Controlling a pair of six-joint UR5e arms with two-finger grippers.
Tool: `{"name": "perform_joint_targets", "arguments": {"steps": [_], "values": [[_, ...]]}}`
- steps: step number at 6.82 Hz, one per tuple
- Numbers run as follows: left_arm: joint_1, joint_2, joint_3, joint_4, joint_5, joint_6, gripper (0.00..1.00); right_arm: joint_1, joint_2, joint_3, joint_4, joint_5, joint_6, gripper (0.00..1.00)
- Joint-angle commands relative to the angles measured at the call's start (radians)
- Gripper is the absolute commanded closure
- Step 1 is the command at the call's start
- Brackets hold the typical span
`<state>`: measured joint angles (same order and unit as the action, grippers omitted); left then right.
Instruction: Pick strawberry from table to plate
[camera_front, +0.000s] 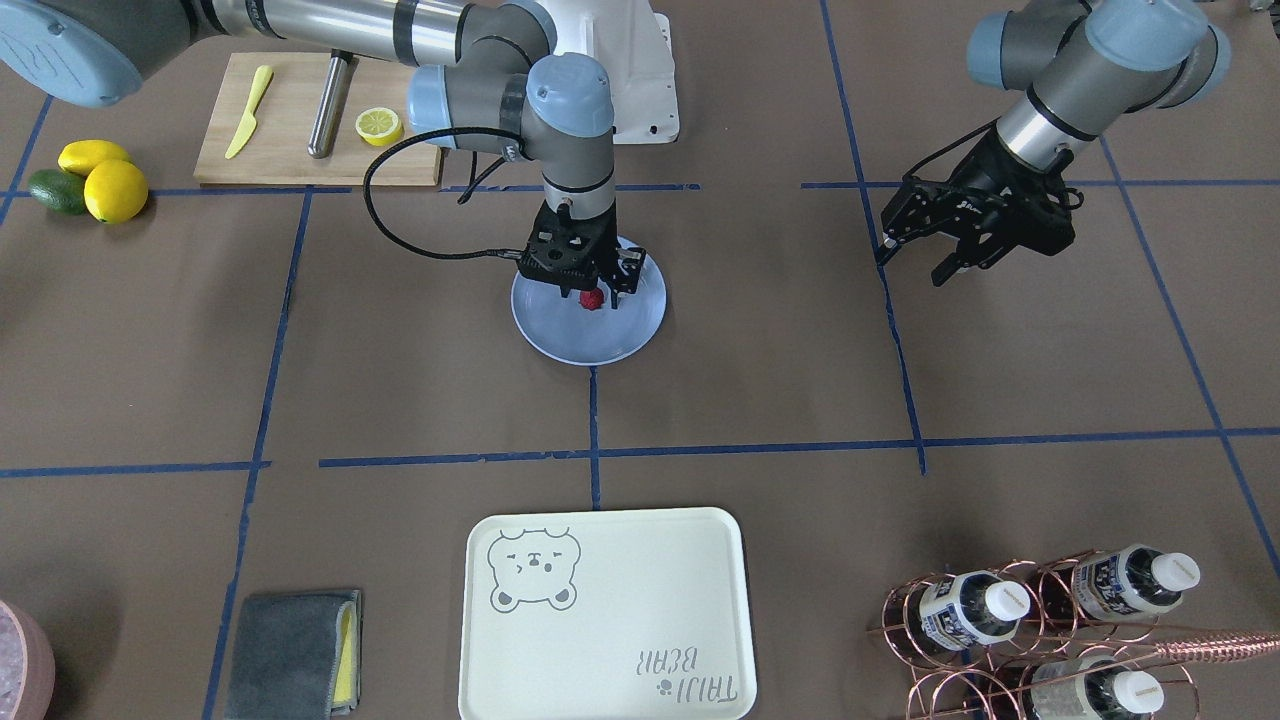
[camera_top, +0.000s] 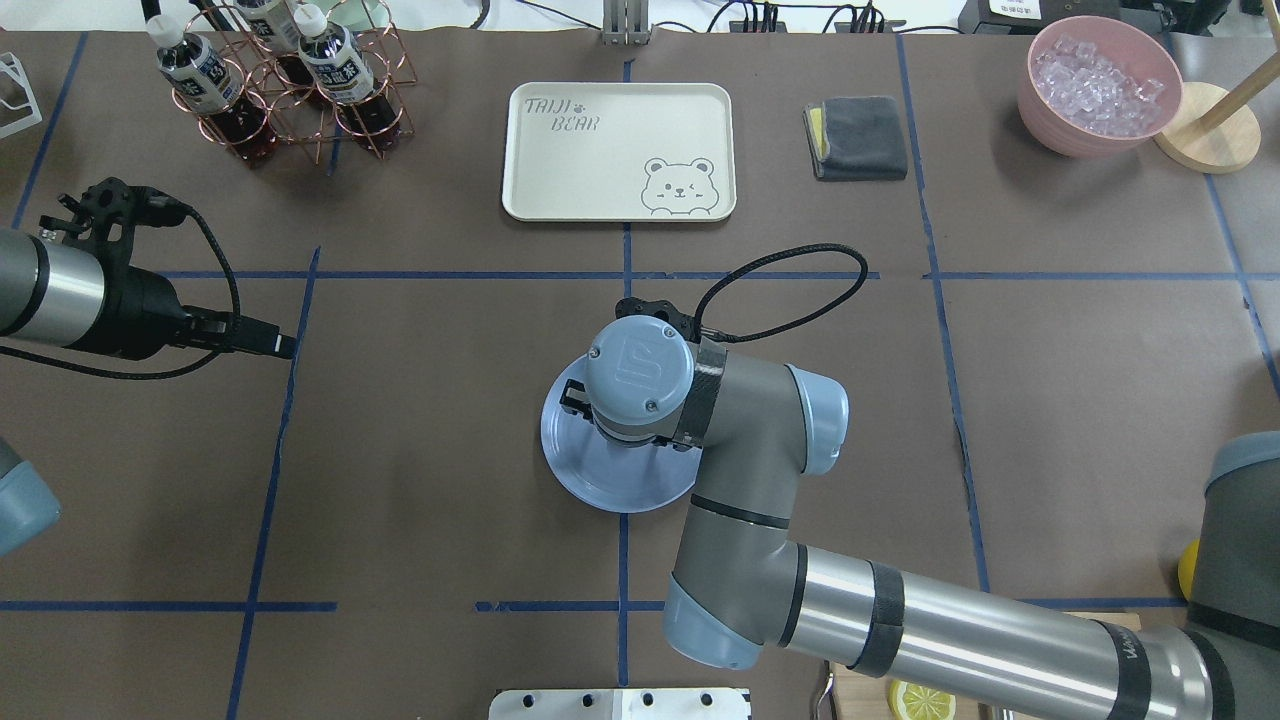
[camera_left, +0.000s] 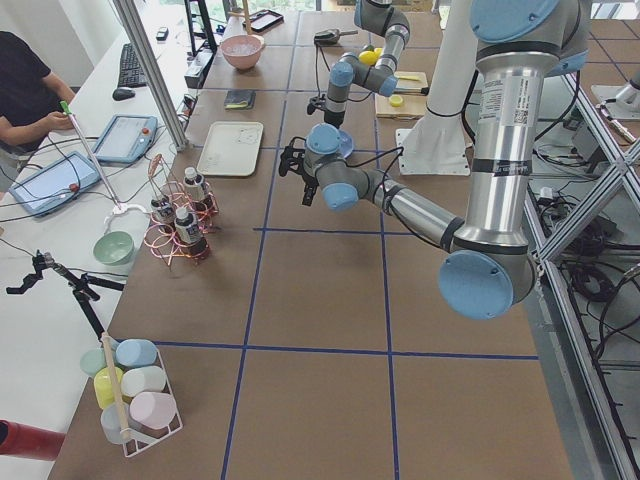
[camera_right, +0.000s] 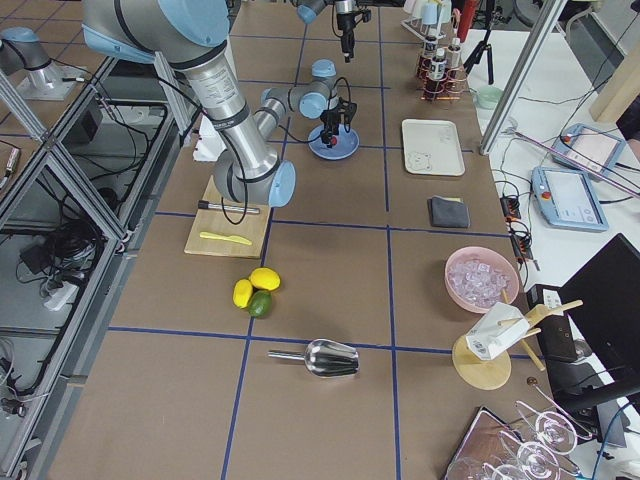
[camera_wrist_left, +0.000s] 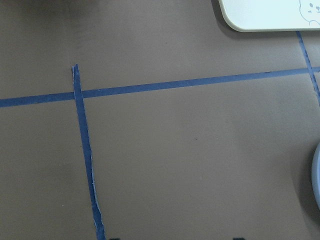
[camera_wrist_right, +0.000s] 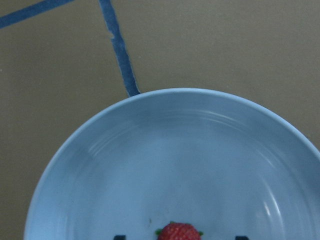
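Note:
A small red strawberry (camera_front: 592, 299) is on the light-blue plate (camera_front: 590, 342) at the middle of the brown-paper table (camera_front: 400, 380). My right gripper (camera_front: 592, 291) points straight down over the plate and stands open around the berry. In the right wrist view the strawberry (camera_wrist_right: 179, 233) shows at the bottom edge on the plate (camera_wrist_right: 175, 150), with a clear gap to each dark fingertip. The overhead view shows only part of the plate, since the right wrist covers the berry. My left gripper (camera_front: 912, 268) hangs open and empty above bare table, well off to the side.
A wooden cutting board (camera_front: 290, 150) with a lemon half (camera_front: 380, 125) and a yellow knife lies behind the plate. Lemons (camera_front: 115, 190) sit beside it. The cream bear tray (camera_front: 605, 615), a grey cloth (camera_front: 295, 650) and a copper bottle rack (camera_front: 1040, 620) line the operators' edge.

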<state>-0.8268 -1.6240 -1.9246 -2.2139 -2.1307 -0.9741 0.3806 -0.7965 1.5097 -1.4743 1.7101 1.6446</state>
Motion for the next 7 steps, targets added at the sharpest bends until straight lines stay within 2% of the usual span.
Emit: {"name": "perform_joint_targets", "arguments": {"steps": [1,2,4,5,6,7], "values": [[-0.002,0.012,0.001,-0.001,0.0,0.008,0.2,0.03,-0.036,0.1,-0.055,0.02,-0.002,0.0],[-0.005,0.06,0.001,-0.004,-0.002,0.119,0.2,0.078,-0.111,0.219,-0.079,0.061,-0.015,0.0],[-0.168,0.149,0.039,0.002,-0.024,0.458,0.2,0.244,-0.345,0.45,-0.083,0.245,-0.214,0.0],[-0.304,0.164,0.111,0.009,-0.085,0.664,0.2,0.338,-0.466,0.518,-0.084,0.313,-0.365,0.0],[-0.427,0.165,0.181,0.026,-0.09,0.862,0.2,0.448,-0.592,0.562,-0.084,0.383,-0.538,0.0],[-0.537,0.145,0.24,0.107,-0.092,1.041,0.2,0.595,-0.71,0.581,-0.084,0.486,-0.769,0.0]]}}
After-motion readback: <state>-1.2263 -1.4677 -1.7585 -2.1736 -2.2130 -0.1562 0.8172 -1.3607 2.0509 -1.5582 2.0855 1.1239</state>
